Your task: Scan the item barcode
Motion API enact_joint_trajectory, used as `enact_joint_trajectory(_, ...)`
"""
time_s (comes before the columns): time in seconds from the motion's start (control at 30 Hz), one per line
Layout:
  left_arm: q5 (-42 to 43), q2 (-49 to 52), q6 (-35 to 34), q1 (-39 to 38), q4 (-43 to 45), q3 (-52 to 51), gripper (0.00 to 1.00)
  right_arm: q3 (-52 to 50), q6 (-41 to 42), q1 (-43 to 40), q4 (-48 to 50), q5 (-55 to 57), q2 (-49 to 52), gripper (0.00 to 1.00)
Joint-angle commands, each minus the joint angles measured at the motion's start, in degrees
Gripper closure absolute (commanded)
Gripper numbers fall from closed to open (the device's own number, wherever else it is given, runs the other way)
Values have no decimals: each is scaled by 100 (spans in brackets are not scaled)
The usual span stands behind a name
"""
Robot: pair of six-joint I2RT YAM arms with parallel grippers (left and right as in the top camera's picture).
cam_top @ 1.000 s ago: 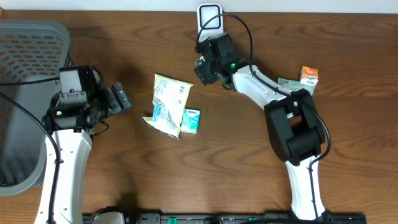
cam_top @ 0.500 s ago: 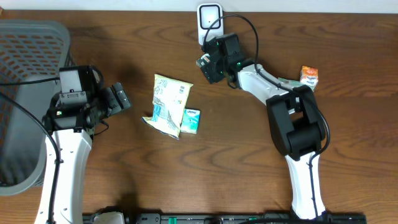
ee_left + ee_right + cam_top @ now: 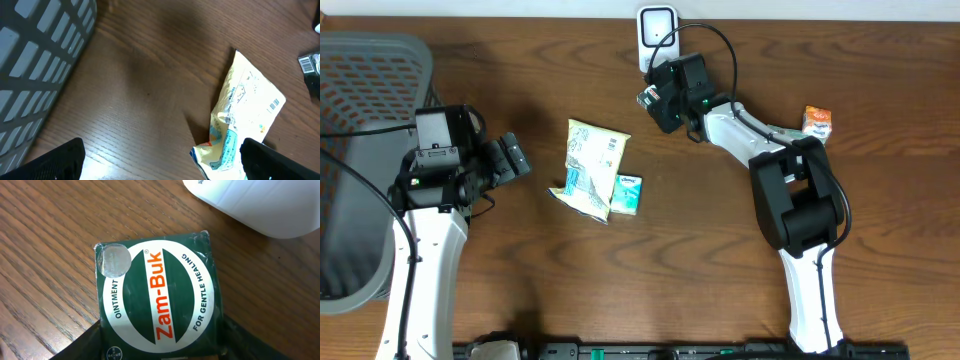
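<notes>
The left gripper (image 3: 512,157) hangs wide open, unmoved, beside the snack packet (image 3: 590,168). The right gripper (image 3: 657,100) has come down around the Zam-Buk box (image 3: 157,300) near the white scanner (image 3: 657,22). The box sits between its fingers, but I cannot tell whether it is clamped. The scan seems near.

Green-white ointment box (image 3: 157,300), orange lettering
</notes>
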Motion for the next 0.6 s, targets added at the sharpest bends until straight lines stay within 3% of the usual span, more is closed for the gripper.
enact_joint_trajectory(0.0, 9, 13, -9, 20, -15, 4, 2, 28, 232, -2, -96, -9, 101, 45)
enact_joint_trajectory(0.23, 9, 13, -9, 20, -15, 4, 3, 33, 310, -2, -496, -350, -2, 48)
enact_joint_trajectory(0.57, 9, 13, -9, 20, -15, 4, 2, 33, 452, -2, -2142, -581, -863, 47)
